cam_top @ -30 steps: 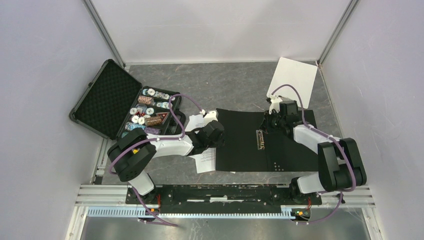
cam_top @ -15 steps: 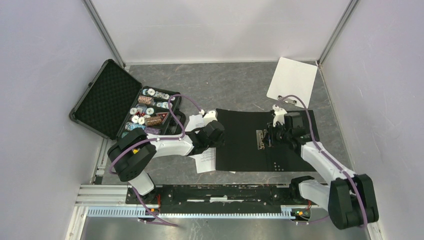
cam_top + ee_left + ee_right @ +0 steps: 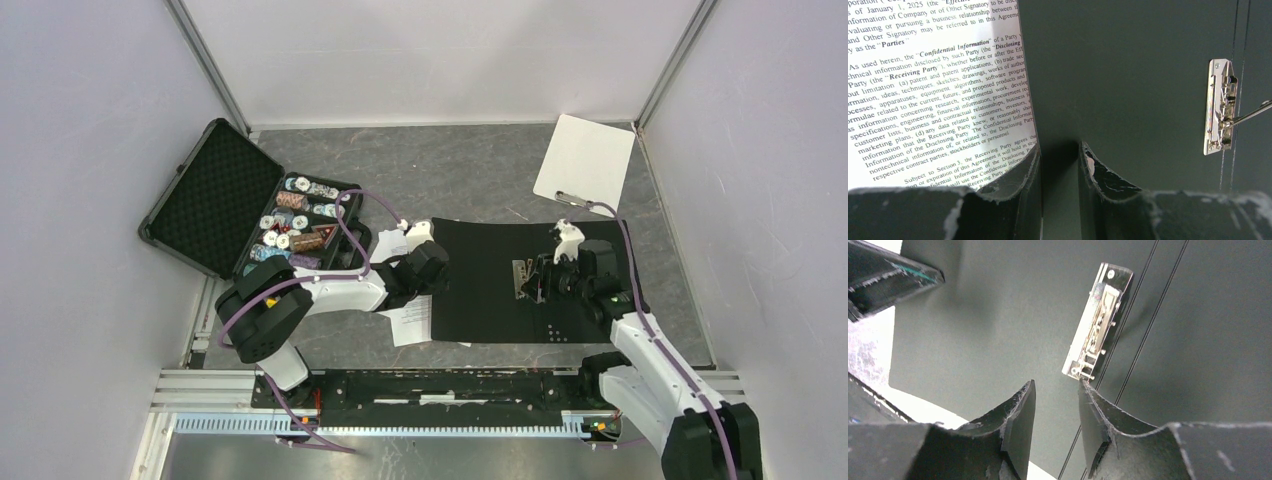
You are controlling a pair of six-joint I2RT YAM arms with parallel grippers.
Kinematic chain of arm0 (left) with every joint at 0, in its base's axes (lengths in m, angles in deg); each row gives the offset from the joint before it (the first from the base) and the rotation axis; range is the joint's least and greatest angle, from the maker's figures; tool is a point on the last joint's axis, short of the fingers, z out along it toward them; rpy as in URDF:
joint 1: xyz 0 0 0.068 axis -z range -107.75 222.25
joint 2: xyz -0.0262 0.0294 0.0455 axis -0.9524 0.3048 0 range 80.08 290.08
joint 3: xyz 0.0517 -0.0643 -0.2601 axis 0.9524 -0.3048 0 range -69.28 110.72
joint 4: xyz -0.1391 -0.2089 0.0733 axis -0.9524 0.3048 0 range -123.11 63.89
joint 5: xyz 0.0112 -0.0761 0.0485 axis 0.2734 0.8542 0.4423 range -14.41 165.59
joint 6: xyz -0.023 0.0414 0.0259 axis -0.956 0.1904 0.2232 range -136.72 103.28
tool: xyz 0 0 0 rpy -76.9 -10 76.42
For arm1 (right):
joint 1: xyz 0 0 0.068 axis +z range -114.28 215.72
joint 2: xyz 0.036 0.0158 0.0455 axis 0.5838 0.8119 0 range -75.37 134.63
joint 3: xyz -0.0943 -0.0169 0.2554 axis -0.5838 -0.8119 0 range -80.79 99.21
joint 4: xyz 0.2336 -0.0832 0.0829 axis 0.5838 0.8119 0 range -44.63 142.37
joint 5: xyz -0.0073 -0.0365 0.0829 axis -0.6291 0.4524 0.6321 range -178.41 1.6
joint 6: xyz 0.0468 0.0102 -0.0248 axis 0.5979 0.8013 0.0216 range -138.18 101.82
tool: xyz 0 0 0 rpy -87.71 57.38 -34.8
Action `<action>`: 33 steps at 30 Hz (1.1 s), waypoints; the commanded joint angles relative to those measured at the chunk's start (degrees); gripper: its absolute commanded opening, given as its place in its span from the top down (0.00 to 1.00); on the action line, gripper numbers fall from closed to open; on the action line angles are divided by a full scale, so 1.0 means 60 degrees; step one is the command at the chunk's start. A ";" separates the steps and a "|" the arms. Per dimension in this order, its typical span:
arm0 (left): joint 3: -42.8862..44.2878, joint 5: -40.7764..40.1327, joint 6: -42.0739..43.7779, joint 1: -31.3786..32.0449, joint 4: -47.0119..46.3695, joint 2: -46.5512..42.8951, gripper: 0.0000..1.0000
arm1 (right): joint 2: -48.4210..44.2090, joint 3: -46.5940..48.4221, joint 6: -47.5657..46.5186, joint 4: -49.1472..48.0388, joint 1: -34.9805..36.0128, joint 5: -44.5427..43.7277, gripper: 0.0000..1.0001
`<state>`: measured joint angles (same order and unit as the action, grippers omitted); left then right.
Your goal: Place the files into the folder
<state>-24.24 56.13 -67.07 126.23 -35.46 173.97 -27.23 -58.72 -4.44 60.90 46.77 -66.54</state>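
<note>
- Where stuff is: the files lie printed side up, just left of the open folder. Their edge curls up against the left claw, right at the folder's left edge. Can't tell if that edge rides over the cover or tucks under it.
- Left claw: fingers a narrow gap apart, with nothing between them that I can see. If it closes here it could pinch the cover instead of the sheets and drag the whole folder.
- Right claw: also a slim gap, empty, hanging just beside the clip at the spine. My guess is it's there to work the clip. If it misses the lever it'll probably just shove the folder sideways, since nothing pins it down.
- The sheets are loose, so a one-sided pull could fan them out or crease that curled edge.
- If the clip isn't lifted when the paper slides in, the sheets will likely jam against it and buckle.
- The clipboard is well apart at the far right, so no mix-up risk there imo.
</note>
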 commanded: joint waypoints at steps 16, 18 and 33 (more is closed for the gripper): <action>-0.0248 -0.0814 0.0144 -0.0031 0.0553 0.0074 0.98 | 0.4974 0.4007 -0.0832 0.0230 -0.0009 -0.0622 0.75; -0.0226 -0.0879 0.0144 -0.0035 0.0566 0.0096 0.98 | 0.5027 0.3941 -0.0864 0.0459 -0.0003 -0.0729 0.75; 0.0008 -0.0932 -0.0076 -0.0031 0.0687 0.0323 0.98 | 0.2626 0.2237 -0.0574 0.1723 0.0279 -0.1336 0.81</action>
<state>-24.63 55.17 -68.51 126.23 -36.40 174.01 -5.89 -41.02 -9.01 69.32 47.55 -73.66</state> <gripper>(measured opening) 0.338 0.197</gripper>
